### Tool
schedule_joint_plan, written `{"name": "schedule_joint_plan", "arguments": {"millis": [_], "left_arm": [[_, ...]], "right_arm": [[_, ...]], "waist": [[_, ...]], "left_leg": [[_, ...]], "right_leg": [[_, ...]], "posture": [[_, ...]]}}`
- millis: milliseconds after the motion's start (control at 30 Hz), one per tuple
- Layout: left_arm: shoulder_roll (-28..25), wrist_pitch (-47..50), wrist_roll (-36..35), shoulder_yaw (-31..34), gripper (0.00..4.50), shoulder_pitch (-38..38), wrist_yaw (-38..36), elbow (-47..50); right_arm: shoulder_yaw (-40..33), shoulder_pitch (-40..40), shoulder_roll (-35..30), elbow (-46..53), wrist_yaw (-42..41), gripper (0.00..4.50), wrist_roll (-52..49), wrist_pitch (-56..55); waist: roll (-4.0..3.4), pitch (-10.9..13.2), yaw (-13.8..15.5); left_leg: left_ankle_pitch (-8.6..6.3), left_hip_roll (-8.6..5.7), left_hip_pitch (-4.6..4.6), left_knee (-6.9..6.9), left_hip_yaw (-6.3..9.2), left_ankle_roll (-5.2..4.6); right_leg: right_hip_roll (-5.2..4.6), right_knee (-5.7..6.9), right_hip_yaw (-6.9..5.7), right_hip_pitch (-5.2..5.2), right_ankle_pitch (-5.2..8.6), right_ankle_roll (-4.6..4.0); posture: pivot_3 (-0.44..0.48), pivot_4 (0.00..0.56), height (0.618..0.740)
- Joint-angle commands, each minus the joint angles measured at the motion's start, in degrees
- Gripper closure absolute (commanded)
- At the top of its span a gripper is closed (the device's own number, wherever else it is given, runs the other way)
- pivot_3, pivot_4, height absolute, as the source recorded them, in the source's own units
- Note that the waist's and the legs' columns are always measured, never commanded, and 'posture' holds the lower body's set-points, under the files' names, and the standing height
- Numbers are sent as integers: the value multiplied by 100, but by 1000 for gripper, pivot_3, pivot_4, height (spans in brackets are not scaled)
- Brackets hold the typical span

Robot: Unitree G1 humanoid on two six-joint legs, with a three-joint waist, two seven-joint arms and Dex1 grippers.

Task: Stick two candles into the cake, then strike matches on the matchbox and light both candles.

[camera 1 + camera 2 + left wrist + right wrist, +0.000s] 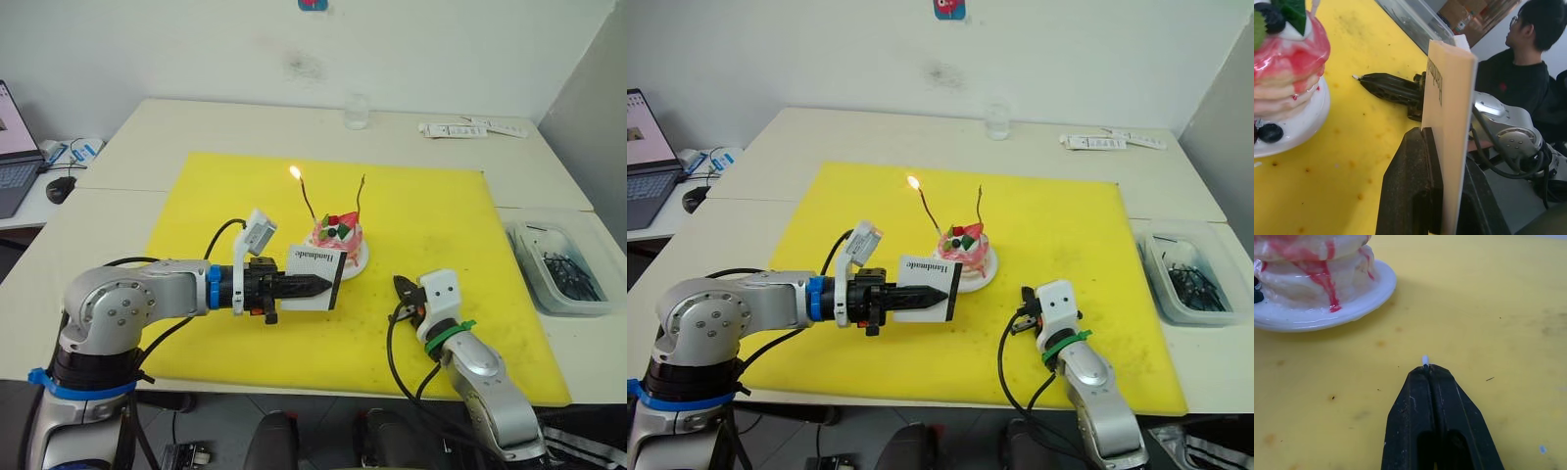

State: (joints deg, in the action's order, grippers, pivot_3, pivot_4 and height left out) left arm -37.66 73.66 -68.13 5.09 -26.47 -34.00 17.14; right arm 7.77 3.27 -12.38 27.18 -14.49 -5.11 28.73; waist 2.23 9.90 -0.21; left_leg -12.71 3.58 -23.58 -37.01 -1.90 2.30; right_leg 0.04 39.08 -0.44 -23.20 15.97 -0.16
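One candle (307, 199) burns, one (361, 198) waits, both standing in the cake (338, 238) mid-mat. My left gripper (323, 285) jaws clamp the matchbox (315, 277) upright before it; right gripper (400, 287) jaws pinch a match (1425, 360) beside. I'd strike firmly along the strip, then lift gently.

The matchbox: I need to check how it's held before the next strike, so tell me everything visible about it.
The flat white rectangular matchbox looks like thin card, with small black "Handmade" lettering along one edge. It is held off the yellow mat, standing on edge, broad face toward the head camera. The left gripper is shut on it, one black finger on each face. It sits just in front of the pink cake's white plate; contact with the plate can't be judged.
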Motion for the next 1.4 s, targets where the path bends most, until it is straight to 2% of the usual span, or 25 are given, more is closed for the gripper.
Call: {"name": "schedule_joint_plan", "arguments": {"millis": [33,233,400,833,1167,1400], "left_arm": [[167,112,-303,260,4500,-27,236,-141],[386,325,-462,214,4500,-163,382,-448],[502,404,-436,126,4500,-324,310,-588],[593,509,-483,117,4500,-308,251,-523],[684,573,-635,141,4500,-234,323,-397],[981,622,-815,90,4500,-268,452,-355]], "right_arm": [[-183,-152,-484,1250,-587,4474,-638,776],[-594,-873,-1802,2651,-1775,4474,-2332,2308],[-569,-1508,-2451,2684,-2058,4474,-2883,2791],[178,-1998,-2417,2306,-1694,4474,-2498,2544],[517,-2093,-2490,2058,-1774,4474,-2189,2301],[806,-2286,-2466,1748,-1962,4474,-1999,2081]], "waist": [[-1,1,2],[-1,1,3],[-1,1,4],[0,2,2],[0,2,3],[0,2,3]], "left_leg": [[0,1,-6,0,1,0],[0,0,-8,-1,9,0],[0,-2,-7,-2,10,-1],[0,-4,-17,-2,8,-1],[0,-4,-17,-2,7,-1],[0,-4,-17,-3,7,-1]], "right_leg": [[0,-1,-1,-4,0,0],[1,-2,-11,-4,0,1],[3,-1,-12,-2,0,0],[4,-7,-12,-7,2,2],[4,-8,-11,-7,2,3],[4,-6,-12,-7,1,2]], "posture": [[0,150,740],[0,150,740],[0,150,740],[0,150,740],[0,150,740],[0,150,740]]}}
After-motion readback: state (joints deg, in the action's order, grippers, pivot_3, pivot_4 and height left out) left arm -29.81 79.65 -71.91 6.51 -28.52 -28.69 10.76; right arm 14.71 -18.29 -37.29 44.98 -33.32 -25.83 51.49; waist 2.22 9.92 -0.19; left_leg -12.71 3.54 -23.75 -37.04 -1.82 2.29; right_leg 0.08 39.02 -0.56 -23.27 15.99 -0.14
